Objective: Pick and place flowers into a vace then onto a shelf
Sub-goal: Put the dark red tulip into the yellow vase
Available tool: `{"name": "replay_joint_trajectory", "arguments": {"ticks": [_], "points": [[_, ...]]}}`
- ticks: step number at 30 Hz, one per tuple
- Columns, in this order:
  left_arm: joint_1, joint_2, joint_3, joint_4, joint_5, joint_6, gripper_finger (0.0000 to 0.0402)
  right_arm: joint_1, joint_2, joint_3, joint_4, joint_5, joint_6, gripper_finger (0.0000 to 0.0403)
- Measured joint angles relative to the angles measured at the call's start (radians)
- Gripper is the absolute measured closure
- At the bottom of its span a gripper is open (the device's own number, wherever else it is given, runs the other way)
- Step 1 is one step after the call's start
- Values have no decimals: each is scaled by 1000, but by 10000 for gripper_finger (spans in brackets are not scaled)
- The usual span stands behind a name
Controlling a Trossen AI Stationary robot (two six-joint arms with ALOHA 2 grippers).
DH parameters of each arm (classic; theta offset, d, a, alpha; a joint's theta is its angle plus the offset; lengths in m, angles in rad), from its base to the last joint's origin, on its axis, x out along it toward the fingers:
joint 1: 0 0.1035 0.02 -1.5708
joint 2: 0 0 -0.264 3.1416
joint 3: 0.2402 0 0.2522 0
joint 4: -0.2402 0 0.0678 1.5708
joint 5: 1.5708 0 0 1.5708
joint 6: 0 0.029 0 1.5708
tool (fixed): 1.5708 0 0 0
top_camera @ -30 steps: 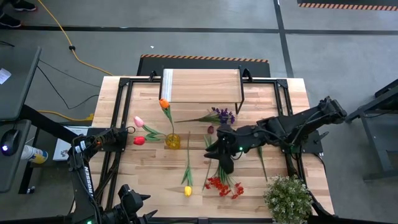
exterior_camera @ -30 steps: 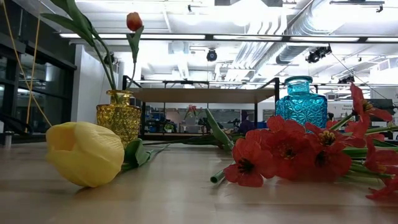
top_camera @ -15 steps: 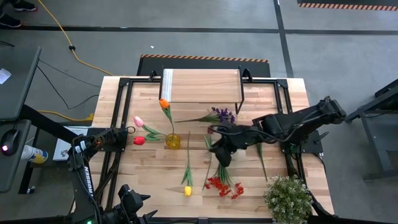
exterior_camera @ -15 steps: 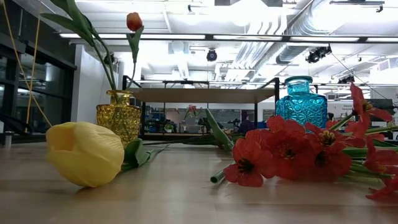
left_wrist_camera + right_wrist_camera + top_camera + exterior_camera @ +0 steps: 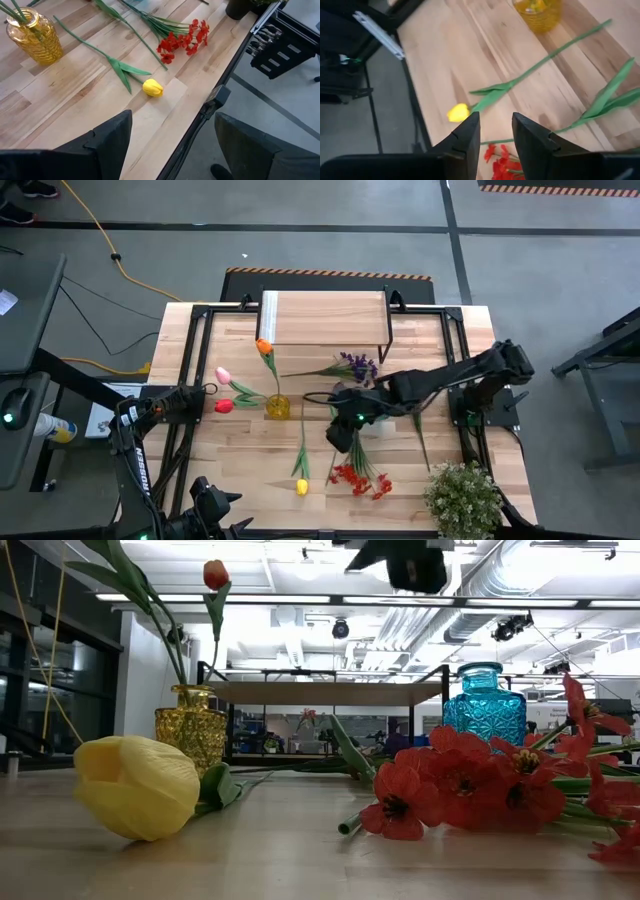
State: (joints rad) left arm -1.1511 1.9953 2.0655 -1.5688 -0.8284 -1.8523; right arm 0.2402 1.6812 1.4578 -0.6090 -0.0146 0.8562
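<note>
The right gripper (image 5: 341, 432) hangs empty above the table, fingers (image 5: 465, 137) parted narrowly. The red spray (image 5: 361, 478) lies just beyond it. Its arm reaches in from the table's right edge.

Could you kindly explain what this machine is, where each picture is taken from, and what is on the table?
It is a two-armed robot at a wooden table. One picture looks down from overhead, one sits at tabletop level, and one camera rides on each wrist. The right end effector reaches over loose flowers, fingers slightly apart with nothing between them; the left end effector waits open at the table's near left. A yellow vase holds three tulips. A yellow tulip, red sprays, a purple spray, a blue vase and a potted plant stand around; the shelf is behind.
</note>
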Motion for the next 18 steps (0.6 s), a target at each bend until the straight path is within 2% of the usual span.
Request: {"name": "replay_joint_trajectory", "arguments": {"ticks": [12,18], "points": [[0,0,0,3,2,0,85,-18,70,0,-7,15,-8,300],[0,0,0,3,2,15,85,-38,100,0,-101,25,-11,291]]}}
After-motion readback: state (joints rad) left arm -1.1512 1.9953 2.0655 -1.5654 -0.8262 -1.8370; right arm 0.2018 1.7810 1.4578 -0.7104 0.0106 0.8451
